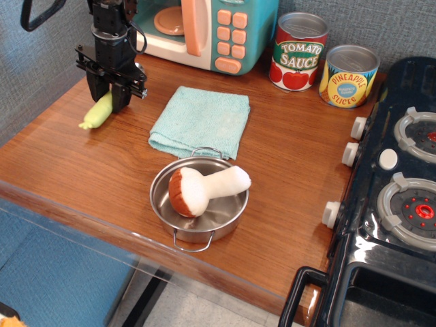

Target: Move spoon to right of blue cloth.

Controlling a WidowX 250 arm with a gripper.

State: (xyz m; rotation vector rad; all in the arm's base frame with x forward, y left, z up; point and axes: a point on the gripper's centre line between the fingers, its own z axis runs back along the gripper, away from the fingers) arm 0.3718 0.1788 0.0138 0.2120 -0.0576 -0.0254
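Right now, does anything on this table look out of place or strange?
Only one thing: a plush mushroom lies on its side in the steel pot, stem resting on the rim. The blue cloth lies flat, both cans stand upright, and the gripper is closed around the spoon.

Red can label reads "TOMATO SAUCE"; yellow can beside it reads "PINEAPPLE SLICES".

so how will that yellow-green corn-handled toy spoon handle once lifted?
The yellow-green plastic-handled spoon looks rigid and probably light. Its rounded handle may roll or twist between the black gripper fingers, which close on it near one end, so it could tilt.
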